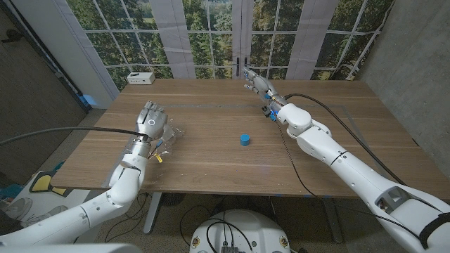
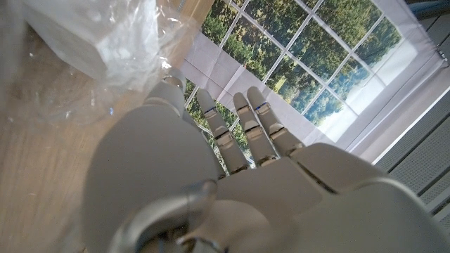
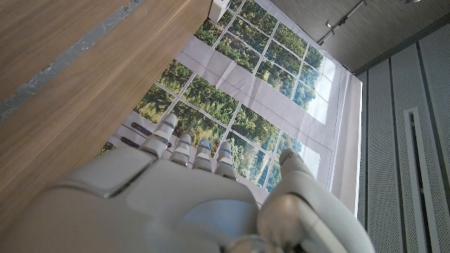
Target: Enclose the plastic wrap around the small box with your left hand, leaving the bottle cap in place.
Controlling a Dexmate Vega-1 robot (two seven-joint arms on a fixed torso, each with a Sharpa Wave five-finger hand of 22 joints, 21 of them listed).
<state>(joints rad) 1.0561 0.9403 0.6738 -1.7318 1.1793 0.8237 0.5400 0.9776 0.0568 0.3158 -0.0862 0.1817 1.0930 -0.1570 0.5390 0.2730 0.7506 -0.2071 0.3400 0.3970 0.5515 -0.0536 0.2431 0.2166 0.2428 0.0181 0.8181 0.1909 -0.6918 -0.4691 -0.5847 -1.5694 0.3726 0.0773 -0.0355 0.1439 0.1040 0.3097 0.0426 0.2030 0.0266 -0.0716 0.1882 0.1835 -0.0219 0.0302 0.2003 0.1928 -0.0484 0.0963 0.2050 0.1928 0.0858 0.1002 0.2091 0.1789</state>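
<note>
- The left hand [image 1: 150,119] stands over the plastic wrap [image 1: 167,139] at the near left of the tabletop [image 1: 211,151], fingers partly curled, gripping nothing. I judge it is placed there to gather the film.
- In the left wrist view the small box [image 2: 84,39] lies under the crumpled wrap, just beside the fingertips.
- The blue bottle cap [image 1: 245,140] sits alone in the middle, well apart, so it can stay.
- The right hand [image 1: 259,84] waits far back, fingers extended, empty.
</note>
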